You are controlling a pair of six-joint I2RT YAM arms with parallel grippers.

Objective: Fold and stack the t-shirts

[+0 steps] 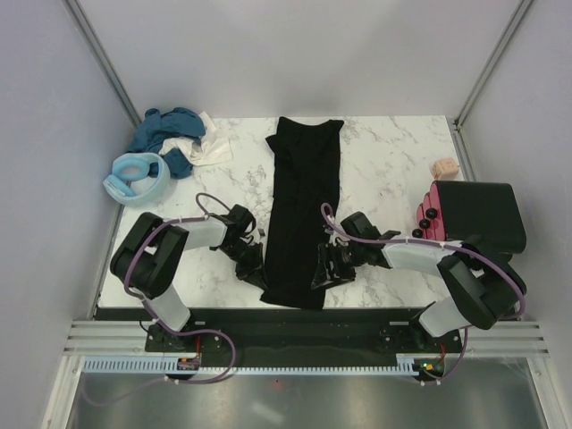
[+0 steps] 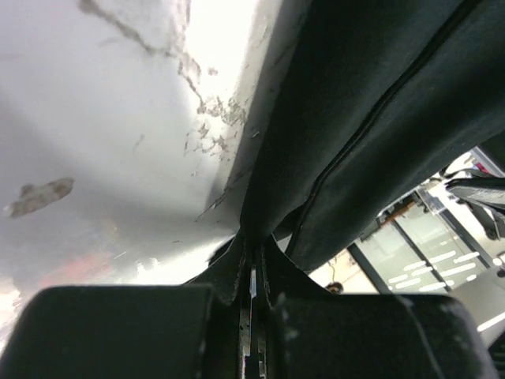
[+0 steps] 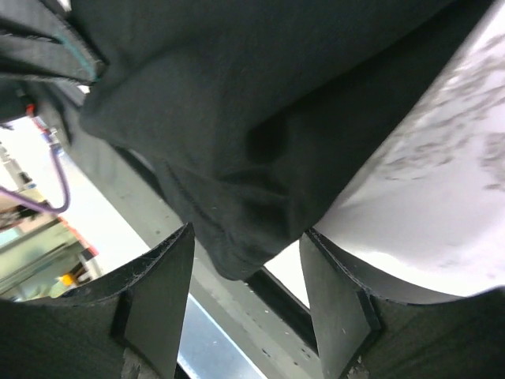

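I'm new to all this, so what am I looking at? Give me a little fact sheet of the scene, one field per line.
Surface: white marble table
Main item: black t-shirt, folded into a long narrow strip down the middle
Left gripper: shut, pinching the strip's near left edge
Right gripper: jaws apart at the strip's near right edge, cloth between them, not clamped
Waiting: crumpled pile of shirts, teal and white, far left corner
Also there: small pinkish block, far right
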